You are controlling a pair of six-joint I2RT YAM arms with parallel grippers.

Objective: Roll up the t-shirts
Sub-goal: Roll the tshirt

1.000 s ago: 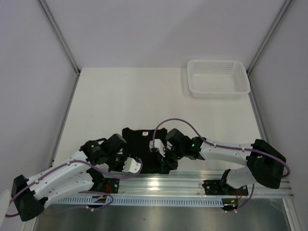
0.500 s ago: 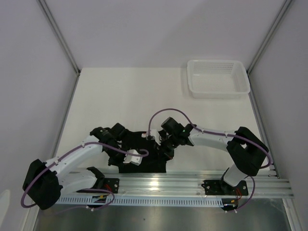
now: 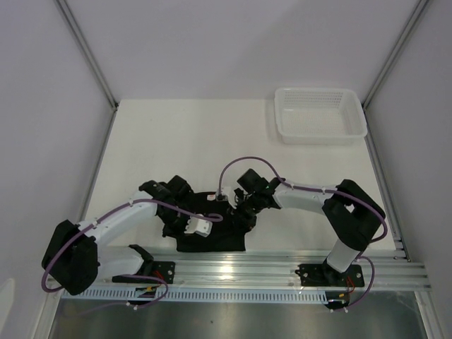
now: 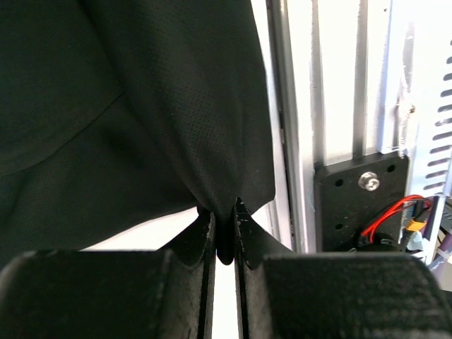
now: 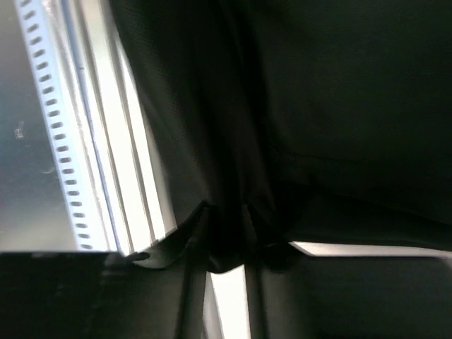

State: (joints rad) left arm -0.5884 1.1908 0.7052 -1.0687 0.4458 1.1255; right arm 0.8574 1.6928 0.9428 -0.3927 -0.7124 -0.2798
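— Well, where is the t-shirt [image 3: 215, 242] found?

— It is seen on the white desk [image 3: 183, 141], just on the far side of the metal rail [image 3: 282, 263], a little left of the middle of the rail. It is black and not spread flat. Its near edge is laid almost along the rail, and its far part is lifted and gathered between the two arms.

— How is the left gripper [image 4: 224, 212] held?

— It is closed on the t-shirt. In the left wrist view a small fold of the black fabric is pinched between the two fingers, and the cloth is drawn up from it in tight creases. The rail is seen just to the right of this fold, with a black plate [image 4: 360, 205] and red wires [image 4: 395, 212] on it.

— And the right gripper [image 5: 224, 212]?

— A thicker bunch of the same fabric is caught between its fingers, and creases are pulled toward them, so it is gripping the t-shirt too. Its fingers are set a little wider apart than those of the left one. The rail is seen at the left of that view, close to the cloth.

— Is something else placed on the desk?

— A white mesh basket [image 3: 321, 115] is placed well apart from the rail, far beyond its right part, at the back of the desk. Nothing can be made out inside it.
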